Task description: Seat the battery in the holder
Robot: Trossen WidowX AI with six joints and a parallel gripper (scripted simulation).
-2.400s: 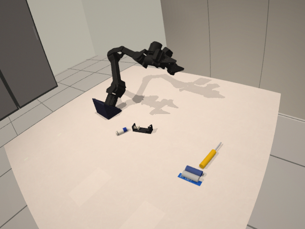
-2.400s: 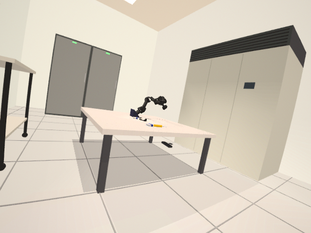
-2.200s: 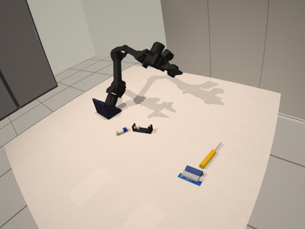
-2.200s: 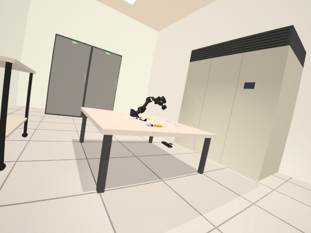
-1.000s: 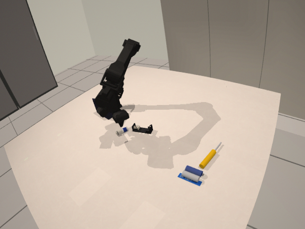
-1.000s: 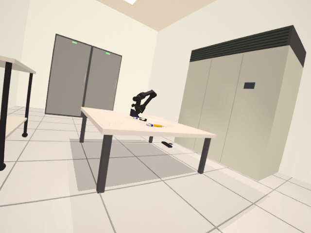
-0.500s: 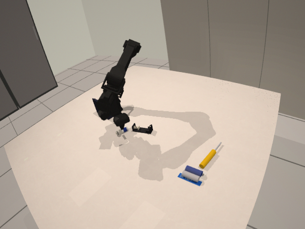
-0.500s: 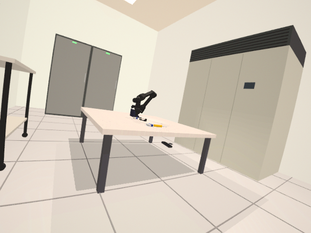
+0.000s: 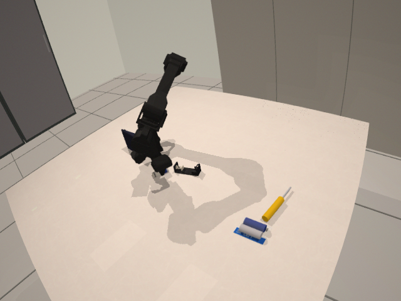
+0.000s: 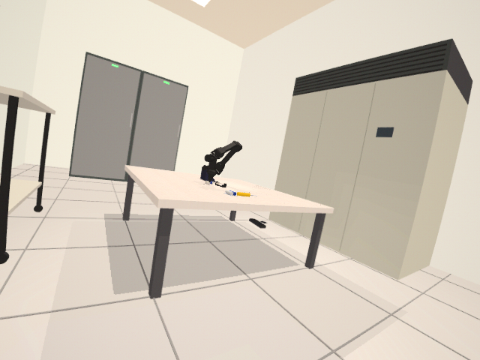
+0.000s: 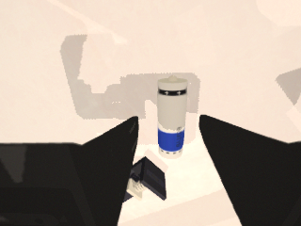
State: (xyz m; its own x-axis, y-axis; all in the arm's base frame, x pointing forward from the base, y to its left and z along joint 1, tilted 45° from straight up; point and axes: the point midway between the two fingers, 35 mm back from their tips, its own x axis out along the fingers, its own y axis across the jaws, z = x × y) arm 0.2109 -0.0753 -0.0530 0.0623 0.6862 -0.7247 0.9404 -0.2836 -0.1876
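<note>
On the pale table (image 9: 226, 136), my black two-fingered gripper (image 11: 168, 129) hung low, about half open, and I saw it held nothing. The small white and blue round battery (image 11: 171, 118) lay between its fingers, touching neither. The black plastic holder (image 9: 187, 168) sat just beside it.

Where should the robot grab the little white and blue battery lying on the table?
Around the middle of the battery, one finger on each long round side. It lies flat, lengthwise between the open gripper, so coming straight down from above probably works best. Leave both ends free, since they must meet the holder.
</note>
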